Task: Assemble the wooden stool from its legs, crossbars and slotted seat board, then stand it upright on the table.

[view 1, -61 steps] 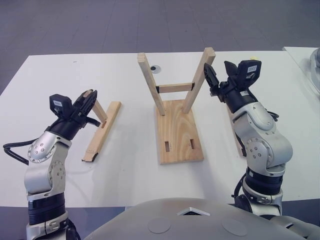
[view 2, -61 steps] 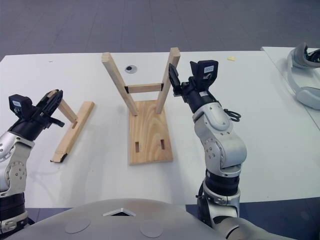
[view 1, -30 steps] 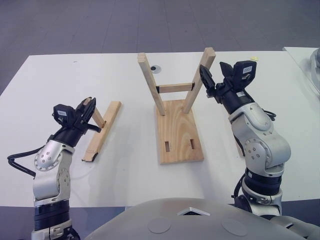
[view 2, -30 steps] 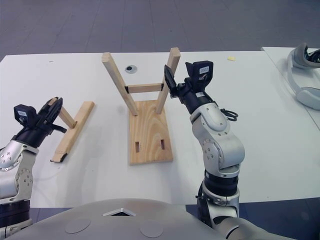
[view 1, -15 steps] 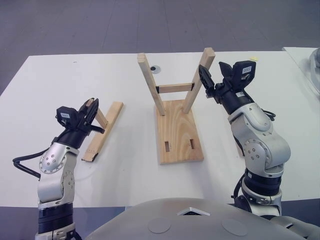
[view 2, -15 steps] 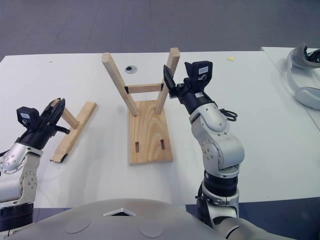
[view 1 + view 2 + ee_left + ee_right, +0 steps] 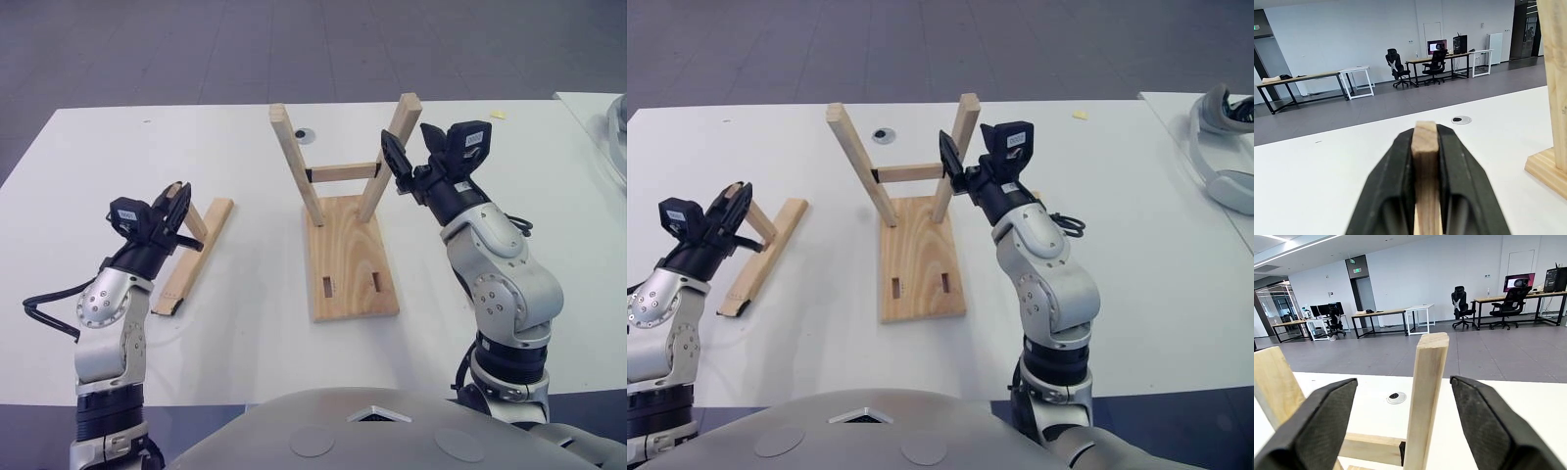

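Pale wood seat board (image 7: 353, 259) lies flat on the white table (image 7: 147, 157). Count: one board, and two legs (image 7: 296, 166) (image 7: 387, 157) standing in its far end, joined by one crossbar (image 7: 343, 172). Two slots (image 7: 326, 286) (image 7: 376, 282) sit open at the near end.

Step in hand, as I judge it: building the second leg frame (image 7: 196, 250), one leg of which rests left of the board. My left gripper (image 7: 176, 206) pinches its raised bar. My right gripper (image 7: 412, 152) is spread, a finger on either side of the right standing leg, not touching it.

Next move calls for joining the other leg, loose right of the board, to the raised bar.
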Robot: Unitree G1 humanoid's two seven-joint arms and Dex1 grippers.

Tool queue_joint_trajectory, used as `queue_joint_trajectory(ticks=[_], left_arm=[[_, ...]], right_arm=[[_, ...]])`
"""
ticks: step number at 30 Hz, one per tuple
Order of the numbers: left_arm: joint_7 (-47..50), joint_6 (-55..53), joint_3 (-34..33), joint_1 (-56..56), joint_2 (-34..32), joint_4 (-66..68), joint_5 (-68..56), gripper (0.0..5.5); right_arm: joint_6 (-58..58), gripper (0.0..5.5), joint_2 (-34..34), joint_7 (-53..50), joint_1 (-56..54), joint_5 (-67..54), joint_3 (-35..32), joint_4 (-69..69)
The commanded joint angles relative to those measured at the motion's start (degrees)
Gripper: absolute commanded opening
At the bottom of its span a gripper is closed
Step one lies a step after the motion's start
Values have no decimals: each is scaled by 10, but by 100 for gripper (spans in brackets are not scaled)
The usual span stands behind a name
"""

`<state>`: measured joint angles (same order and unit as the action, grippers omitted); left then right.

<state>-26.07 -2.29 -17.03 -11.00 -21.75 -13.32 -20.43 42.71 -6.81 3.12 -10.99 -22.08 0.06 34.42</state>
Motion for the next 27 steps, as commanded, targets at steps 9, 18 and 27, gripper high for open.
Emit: queue_joint_trajectory(ticks=[9,18,27], left_arm=[[-12,7,-4,-2,-6,26,7,40],[-10,24,1,-43,6,10,9,40],[-3,28,12,-48,9,5,13,40]], right_arm=[[10,355,-6,1,-5,2,-1,3],[8,355,-12,4,-8,1,-4,-1],[6,355,-11,4,-5,2,1,-3]])
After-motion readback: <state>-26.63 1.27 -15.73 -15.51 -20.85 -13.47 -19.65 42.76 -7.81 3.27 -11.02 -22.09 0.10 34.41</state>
